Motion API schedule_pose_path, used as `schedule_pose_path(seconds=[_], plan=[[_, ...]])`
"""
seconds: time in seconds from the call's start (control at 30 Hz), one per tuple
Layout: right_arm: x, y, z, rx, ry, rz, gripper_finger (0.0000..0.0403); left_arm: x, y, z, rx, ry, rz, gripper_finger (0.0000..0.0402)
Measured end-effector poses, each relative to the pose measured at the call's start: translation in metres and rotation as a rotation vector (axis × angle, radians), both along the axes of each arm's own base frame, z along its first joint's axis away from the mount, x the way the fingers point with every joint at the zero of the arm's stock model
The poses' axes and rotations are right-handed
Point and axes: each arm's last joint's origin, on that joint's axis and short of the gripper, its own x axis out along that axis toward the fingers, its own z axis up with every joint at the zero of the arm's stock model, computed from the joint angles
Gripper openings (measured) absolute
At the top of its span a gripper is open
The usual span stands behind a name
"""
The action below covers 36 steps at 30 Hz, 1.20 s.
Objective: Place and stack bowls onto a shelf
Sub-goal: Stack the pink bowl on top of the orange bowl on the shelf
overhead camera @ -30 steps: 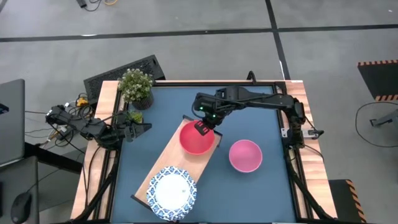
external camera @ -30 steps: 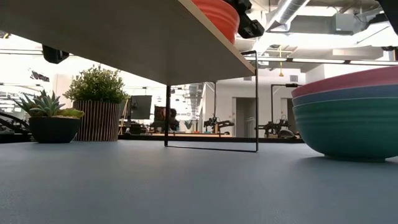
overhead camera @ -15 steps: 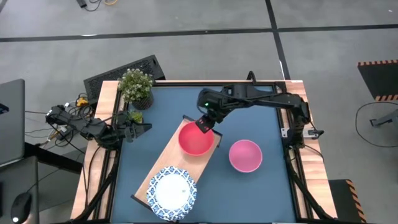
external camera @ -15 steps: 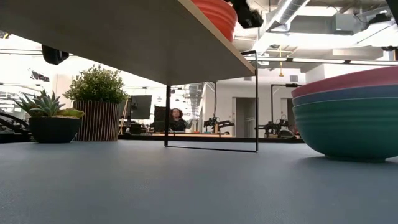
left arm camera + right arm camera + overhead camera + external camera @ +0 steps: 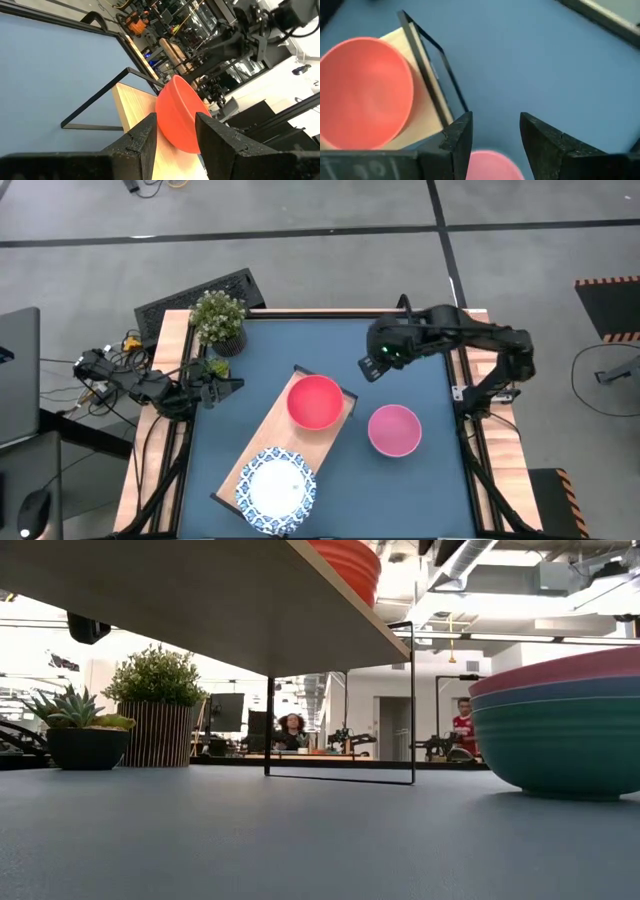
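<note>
The shelf is a long light wooden board lying slantwise on the blue table. A red bowl rests upright on its far end, and also shows in the right wrist view. A blue-and-white plate rests on its near end. A stack of bowls, pink on top, then grey-blue and teal, stands on the table to the shelf's right. My right gripper is open and empty, above the table between the red bowl and the far right corner. My left gripper is open and empty at the table's left edge.
A leafy potted plant stands at the far left corner, with a small succulent near it beside my left gripper. The shelf's thin dark rim stands out past the red bowl. Bare blue tabletop lies under my right gripper.
My right gripper has left the red bowl's far rim and drawn back toward the table's right edge, now standing clear of the shelf. The red bowl stays on the shelf's far end.
</note>
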Motion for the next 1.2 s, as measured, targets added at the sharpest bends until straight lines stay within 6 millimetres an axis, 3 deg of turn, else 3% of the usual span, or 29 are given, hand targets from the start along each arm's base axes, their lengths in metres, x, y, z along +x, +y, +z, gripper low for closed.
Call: schedule_pose_path(seconds=[0.17, 0.3, 0.53, 0.73, 0.9, 1.2], plan=[[-0.015, 0.017, -0.016, 0.010, 0.042, -0.021, 0.0187, 0.000, 0.000, 0.000, 0.000, 0.001, 0.000, 0.0121], [-0.026, 0.031, -0.051, 0.034, 0.153, -0.078, 0.0187, 0.000, 0.000, -0.001, 0.002, 0.014, 0.001, 0.0121], [-0.061, 0.044, -0.119, 0.127, 0.357, -0.237, 0.0187, 0.000, 0.000, -0.003, 0.007, 0.027, 0.011, 0.0121], [-0.073, 0.052, -0.155, 0.227, 0.389, -0.272, 0.0187, 0.000, 0.001, -0.003, -0.016, 0.022, 0.029, 0.0121], [-0.074, 0.062, -0.171, 0.264, 0.361, -0.279, 0.0187, 0.000, 0.001, -0.003, -0.030, 0.019, 0.029, 0.0121], [-0.068, 0.076, -0.178, 0.284, 0.357, -0.251, 0.0177, 0.000, 0.001, -0.003, -0.033, 0.019, 0.029, 0.0121]])
